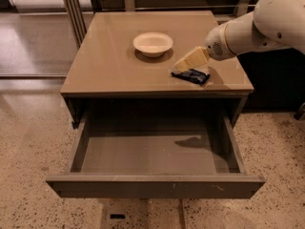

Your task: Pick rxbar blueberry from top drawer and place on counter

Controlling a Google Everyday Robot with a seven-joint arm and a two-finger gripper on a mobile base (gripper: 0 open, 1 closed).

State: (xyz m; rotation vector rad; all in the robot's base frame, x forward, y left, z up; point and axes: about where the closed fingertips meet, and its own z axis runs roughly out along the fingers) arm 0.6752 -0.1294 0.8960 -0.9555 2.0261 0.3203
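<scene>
The rxbar blueberry [192, 76] is a small dark blue-black bar lying flat on the counter [114, 56], near its front right edge. My gripper [184, 65] hangs right over the bar, its pale tip at the bar's left end; whether it touches the bar does not show. The white arm reaches in from the right. The top drawer [152, 185] is pulled fully out below the counter and its smooth grey inside holds nothing.
A shallow white bowl [153, 43] stands on the counter behind and to the left of the bar. Speckled terrazzo floor [28, 142] surrounds the cabinet. Metal rails and a dark cabinet stand behind and to the right.
</scene>
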